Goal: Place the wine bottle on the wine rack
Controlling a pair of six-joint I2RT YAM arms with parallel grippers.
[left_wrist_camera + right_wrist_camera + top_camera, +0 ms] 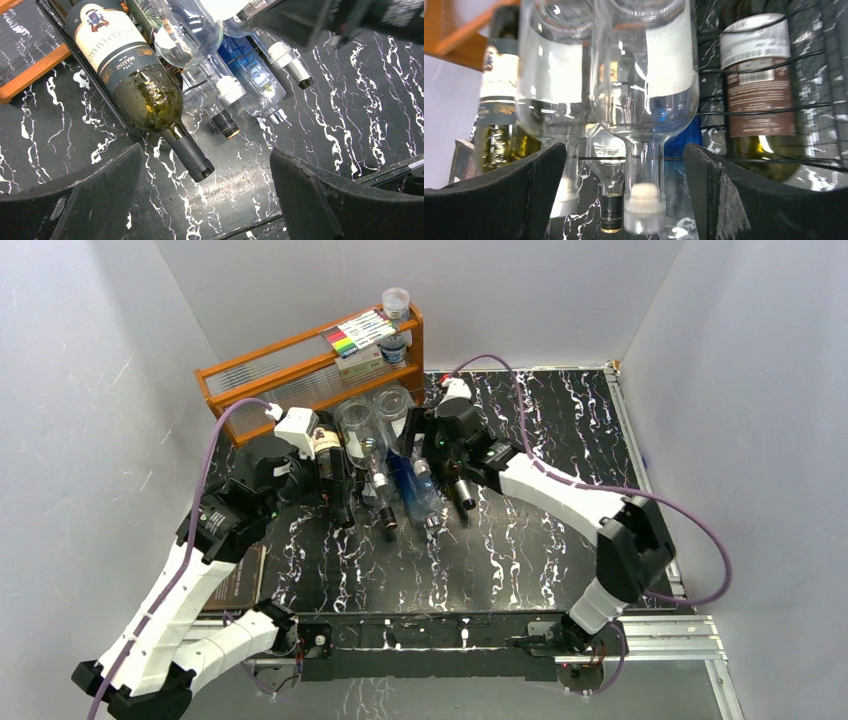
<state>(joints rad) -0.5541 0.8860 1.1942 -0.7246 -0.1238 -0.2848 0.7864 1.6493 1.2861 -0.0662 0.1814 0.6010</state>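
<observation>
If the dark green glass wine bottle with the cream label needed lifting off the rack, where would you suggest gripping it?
Probably the slim capped neck of the dark green glass wine bottle, approached from the open table side: it juts clear of the black wire rack, while clear glass bottles crowd the body.

A robotics lab test cell: plain white panel walls [80,390] box in a black, white-veined marble-pattern table [560,420]. Aluminium rails [660,635] run along its near edge beside bolted white-and-black robot arms [190,580] trailing purple cables [488,358].
</observation>
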